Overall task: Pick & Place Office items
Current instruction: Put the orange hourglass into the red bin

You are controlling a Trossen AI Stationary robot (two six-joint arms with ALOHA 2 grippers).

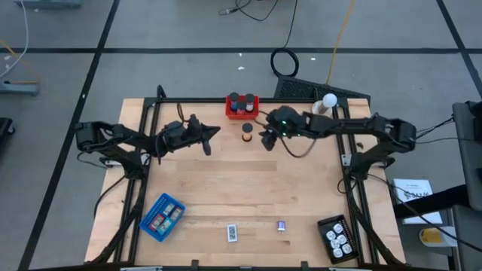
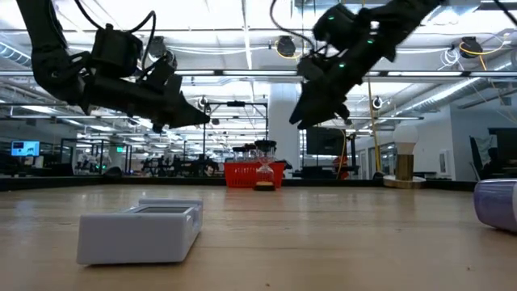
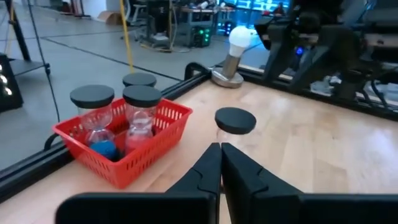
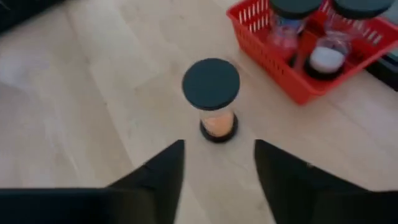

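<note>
A small sand timer with black round caps and orange sand [image 4: 211, 99] stands upright on the wood table [image 1: 247, 132], just in front of the red tray [image 1: 242, 106]. The tray holds other black-capped timers [image 3: 142, 99]. My right gripper [image 4: 217, 155] hovers open above and just right of the lone timer [image 2: 264, 174], with its fingers pointing down at it and touching nothing. My left gripper [image 3: 219, 152] is shut in the air left of the timer [image 3: 234, 121]. A white-labelled rectangle [image 1: 232, 232] and a purple piece [image 1: 281, 226] lie flat near the table's near edge.
A blue tray with small pieces [image 1: 162, 217] sits at the near left and a black tray with white pieces [image 1: 337, 237] at the near right. The white ball on its stand [image 1: 327, 103] is at the far right. A black frame rims the table, and bare wood spans the middle.
</note>
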